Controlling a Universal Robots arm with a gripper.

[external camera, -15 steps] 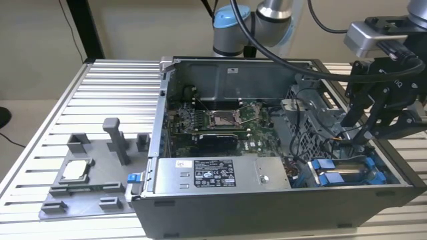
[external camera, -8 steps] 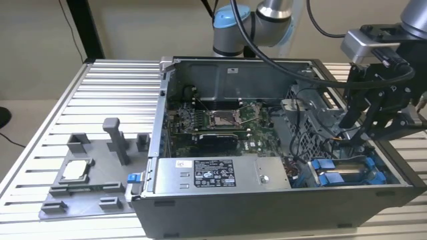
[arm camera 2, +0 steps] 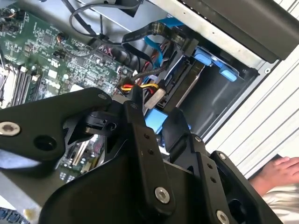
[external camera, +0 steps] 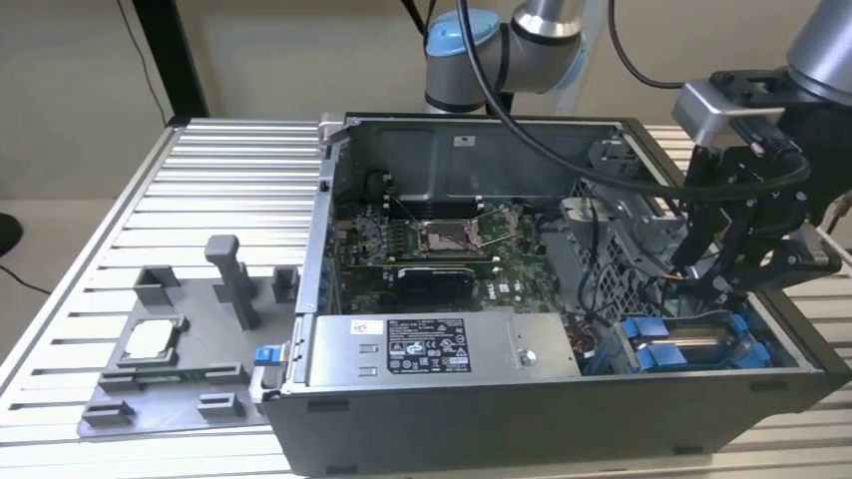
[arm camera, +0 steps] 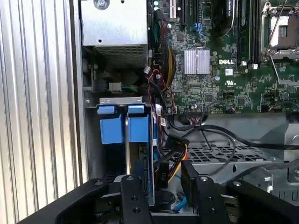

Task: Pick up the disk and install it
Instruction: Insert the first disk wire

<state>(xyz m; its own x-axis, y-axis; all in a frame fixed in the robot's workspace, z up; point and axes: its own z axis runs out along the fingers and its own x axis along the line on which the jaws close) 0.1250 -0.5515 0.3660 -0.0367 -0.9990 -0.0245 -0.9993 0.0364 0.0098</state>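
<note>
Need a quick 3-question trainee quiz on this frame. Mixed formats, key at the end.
1. True or false: the small square chip on the grey tray lies inside the computer case.
2. Where does the disk sit? A: on the tray. B: in the case's corner bay. C: held above the case.
3. Short answer: which thing is the gripper nearest to?

Key: 1 false; 2 B; 3 the disk.
</note>
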